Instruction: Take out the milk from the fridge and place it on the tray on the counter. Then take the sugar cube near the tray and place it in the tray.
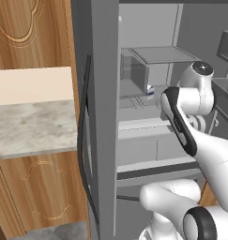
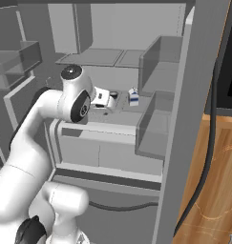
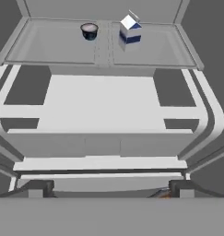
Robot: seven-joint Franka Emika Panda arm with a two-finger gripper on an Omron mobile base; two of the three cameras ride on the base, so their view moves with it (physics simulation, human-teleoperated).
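The tall grey fridge (image 2: pixel 194 119) stands open. The white arm's 2-finger gripper (image 3: pixel 111 188) hangs spread wide and empty before the grey shelf (image 3: pixel 145 50). There the small white-and-blue gable-top milk carton (image 3: pixel 130 30) stands upright, ridge uppermost, beside a small dark round cup (image 3: pixel 89 31).

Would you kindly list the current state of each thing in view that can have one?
fridge: door open, shelves exposed.
milk: upright on a fridge shelf, not held.
small dark cup: upright on the same shelf, apart from the milk.
pincer: open, empty, short of the milk.
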